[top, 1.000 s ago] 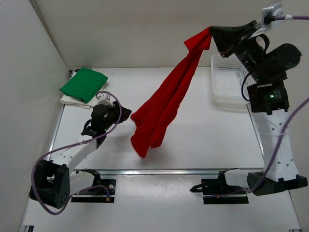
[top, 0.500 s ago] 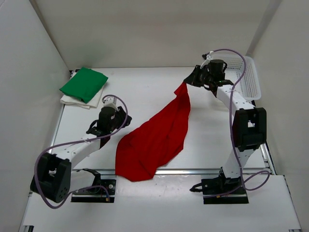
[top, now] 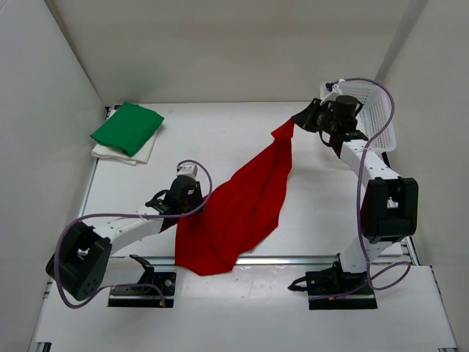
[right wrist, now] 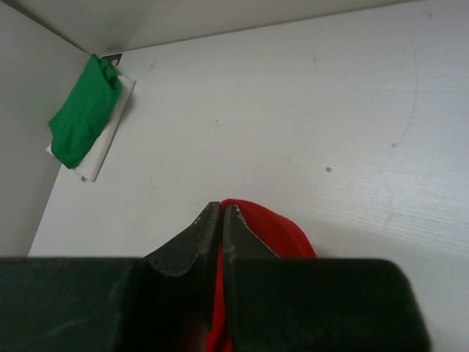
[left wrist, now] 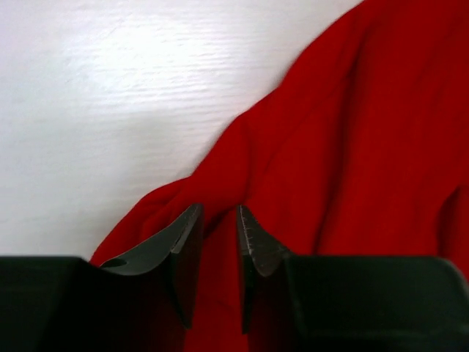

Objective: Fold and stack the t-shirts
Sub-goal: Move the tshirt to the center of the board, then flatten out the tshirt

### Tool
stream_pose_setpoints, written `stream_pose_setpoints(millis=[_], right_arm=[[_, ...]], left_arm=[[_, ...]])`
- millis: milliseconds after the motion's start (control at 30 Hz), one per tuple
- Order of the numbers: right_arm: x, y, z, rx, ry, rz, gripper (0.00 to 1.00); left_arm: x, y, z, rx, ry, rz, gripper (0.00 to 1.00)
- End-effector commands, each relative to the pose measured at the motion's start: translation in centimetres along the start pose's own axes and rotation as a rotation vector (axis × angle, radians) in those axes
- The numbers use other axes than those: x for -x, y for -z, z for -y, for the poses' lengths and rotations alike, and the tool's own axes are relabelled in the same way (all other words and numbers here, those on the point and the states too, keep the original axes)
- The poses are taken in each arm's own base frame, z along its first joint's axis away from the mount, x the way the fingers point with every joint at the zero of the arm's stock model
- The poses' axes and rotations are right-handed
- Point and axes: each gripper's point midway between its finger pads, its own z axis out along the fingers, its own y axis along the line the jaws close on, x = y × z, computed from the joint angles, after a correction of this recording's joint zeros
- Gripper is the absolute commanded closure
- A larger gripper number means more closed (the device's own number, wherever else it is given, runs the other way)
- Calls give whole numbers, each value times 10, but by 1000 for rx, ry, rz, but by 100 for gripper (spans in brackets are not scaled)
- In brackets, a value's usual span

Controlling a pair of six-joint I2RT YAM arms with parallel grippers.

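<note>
The red t-shirt (top: 245,202) lies stretched in a long diagonal across the table, from the far right down to the near edge. My right gripper (top: 296,122) is shut on its far corner (right wrist: 275,231), held well above the table. My left gripper (top: 198,199) sits at the shirt's left edge. Its fingers (left wrist: 183,242) stand a narrow gap apart, with a ridge of red cloth (left wrist: 352,132) between the tips. The green t-shirt (top: 127,126) lies folded on the folded white t-shirt (top: 141,155) in the far left corner; the right wrist view also shows the green one (right wrist: 80,121) on the white one (right wrist: 108,139).
A white mesh basket (top: 375,110) stands at the far right corner, just behind the right arm. White walls close the table on the left, back and right. The shirt's lower end hangs over the metal rail (top: 308,258) at the near edge.
The right arm came down from high, laying the hanging red shirt out over the table. The left gripper moved right and nearer, onto the shirt's left edge, and its jaws narrowed.
</note>
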Motion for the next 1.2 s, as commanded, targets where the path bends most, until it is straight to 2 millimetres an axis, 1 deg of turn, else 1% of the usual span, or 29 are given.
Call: stream_pose_setpoints(millis=[0,67,100,167,200,233,267,333,367,400,433,467,600,667,700,733,767,800,833,867,900,933,967,1000,1033,1067,1100,1133,1167], right_arm=[[23,11,-12,55,3,88,100],[18,10,-10,50,3,76,100],[18,10,-9,42,0,79,100],[20,11,-9,42,11,81,100],[21,12,-8,42,10,81,100],[22,14,-8,48,9,86,100],[21,14,-9,52,14,87,100],[20,15,-7,54,1,83,100],[22,15,-8,59,8,88,100],[20,13,-12,67,10,83,100],[17,13,-5,56,-1,76,100],[20,14,-5,58,0,82,100],[17,12,-11,72,2,71,100],[16,11,-13,73,2,72,100],[19,12,-9,68,4,77,100],[16,11,-9,68,-2,69,100],[18,12,-13,77,2,73,100],[19,12,-16,84,3,77,100],[19,12,-11,78,-1,77,100],[21,13,-12,75,4,83,100],[18,12,-10,70,-10,75,100],[18,11,-14,83,-6,74,100],[22,13,-12,76,6,84,99],[20,13,-12,76,0,80,100],[23,14,-13,77,3,85,100],[26,14,-11,75,-7,88,100],[28,15,-14,80,-5,88,100],[33,15,-19,87,3,100,100],[37,16,-20,83,0,106,100]], left_arm=[[4,5,-11,7,78,42,65],[-6,1,-11,-4,80,-7,68],[-3,2,-8,-4,75,-8,70],[-13,2,-10,13,57,-36,75],[-17,4,-10,11,59,-48,75],[-15,7,-8,-3,64,-32,73],[-18,8,-9,-4,74,-35,72],[-22,9,-11,-17,91,-44,72],[-22,10,-12,-21,93,-44,72],[-24,11,-12,-29,92,-47,72],[-23,12,-9,-41,88,-40,70],[-24,14,-5,-50,81,-43,68],[-33,9,-8,-34,70,-90,62],[-31,9,-7,-34,69,-83,61],[-34,8,-8,-26,64,-93,60],[-34,8,-9,-24,58,-92,60],[-35,7,-9,-22,62,-102,59],[-38,6,-11,-21,57,-110,60],[-39,6,-5,-42,55,-116,62],[-41,5,-4,-47,56,-126,64],[-38,5,-1,-53,51,-118,70],[-40,6,-1,-55,45,-122,80],[-32,7,5,-72,52,-108,87],[-22,9,9,-79,51,-89,90],[-12,12,10,-75,52,-65,94],[5,17,14,-85,56,-35,97],[28,23,27,-128,57,4,98],[55,29,29,-141,86,59,100],[67,32,27,-153,107,76,100]])
